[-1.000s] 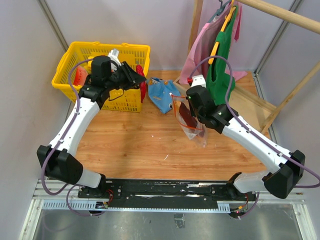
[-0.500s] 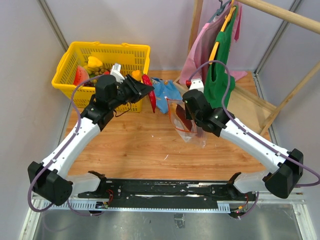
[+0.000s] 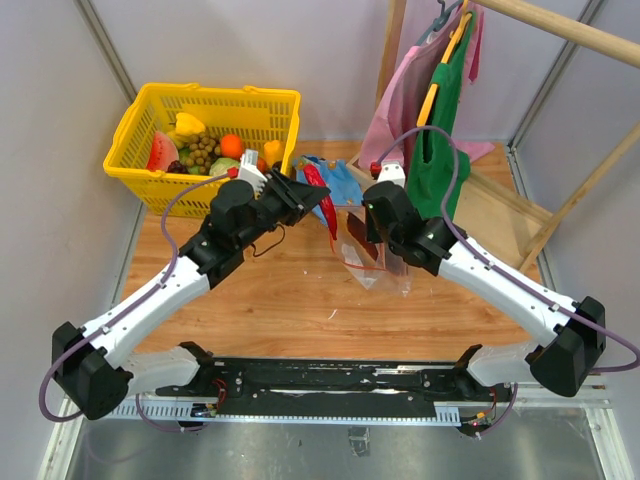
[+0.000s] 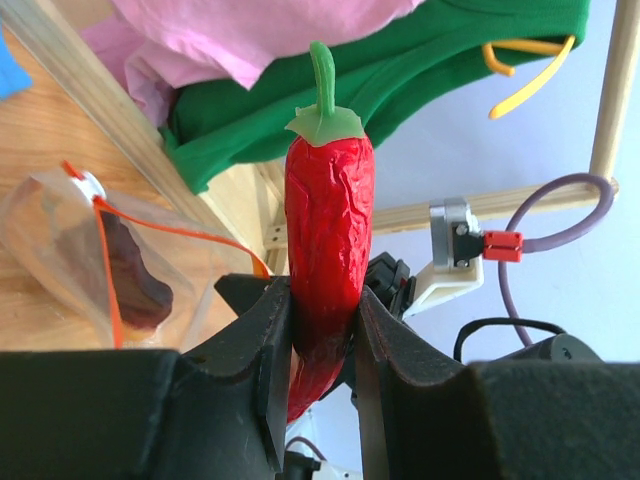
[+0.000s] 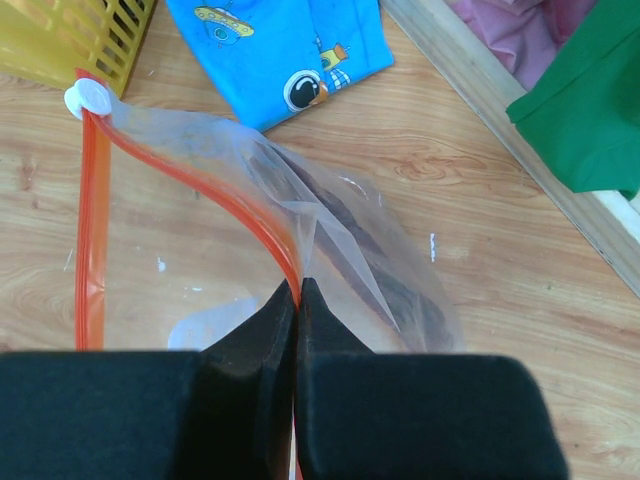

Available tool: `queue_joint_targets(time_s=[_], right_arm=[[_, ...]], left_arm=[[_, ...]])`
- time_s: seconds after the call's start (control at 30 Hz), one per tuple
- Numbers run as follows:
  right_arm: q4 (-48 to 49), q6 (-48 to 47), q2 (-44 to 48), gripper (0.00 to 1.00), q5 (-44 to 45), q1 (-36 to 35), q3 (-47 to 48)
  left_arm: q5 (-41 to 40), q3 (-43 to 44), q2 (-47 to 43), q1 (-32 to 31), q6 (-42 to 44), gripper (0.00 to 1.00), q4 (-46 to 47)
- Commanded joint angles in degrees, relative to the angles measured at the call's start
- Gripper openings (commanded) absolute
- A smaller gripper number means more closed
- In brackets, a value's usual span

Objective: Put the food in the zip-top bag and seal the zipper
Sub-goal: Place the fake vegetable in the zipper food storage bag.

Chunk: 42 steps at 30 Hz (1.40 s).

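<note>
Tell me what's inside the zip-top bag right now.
A dark red slice lies inside the zip-top bag. The right end effector covers its far right part; contents there unseen.

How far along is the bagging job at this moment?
Done: one dark red piece already lies inside the zip-top bag. In hand: the left gripper clamps a red chili pepper near the bag's mouth, which the right gripper holds open by pinching the zipper. Left: drop the pepper in, perhaps fetch more food from the yellow basket, then seal the zipper.
</note>
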<state>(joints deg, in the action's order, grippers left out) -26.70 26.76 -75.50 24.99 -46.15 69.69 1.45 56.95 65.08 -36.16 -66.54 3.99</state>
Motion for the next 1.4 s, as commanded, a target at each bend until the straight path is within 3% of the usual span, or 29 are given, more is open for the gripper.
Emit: queue_joint_targets(time_s=[0.0, 0.57, 0.8, 1.0, 1.37], right_arm=[[1.5, 1.2, 1.4, 0.01, -1.7, -1.3, -0.6], [4.2, -2.3, 2.6, 0.01, -2.8, -1.4, -1.3], [4.7, -3.9, 2.3, 0.01, -2.7, -1.3, -0.4], [5.1, -4.9, 2.1, 0.01, -2.9, -1.3, 0.1], [6.6, -6.5, 1.8, 0.01, -2.8, -0.6, 1.4]], left_arm=[[-4.4, -1.6, 1.3, -3.5, -1.9, 0.00, 5.8], [-9.9, -5.6, 5.9, -11.9, -2.0, 0.00, 5.3], [-14.4, -6.7, 6.7, -15.7, -2.0, 0.05, 4.1], [-15.6, -6.0, 7.5, -16.7, -0.6, 0.14, 1.1], [-16.3, -5.4, 7.2, -18.2, -0.2, 0.43, -0.9]])
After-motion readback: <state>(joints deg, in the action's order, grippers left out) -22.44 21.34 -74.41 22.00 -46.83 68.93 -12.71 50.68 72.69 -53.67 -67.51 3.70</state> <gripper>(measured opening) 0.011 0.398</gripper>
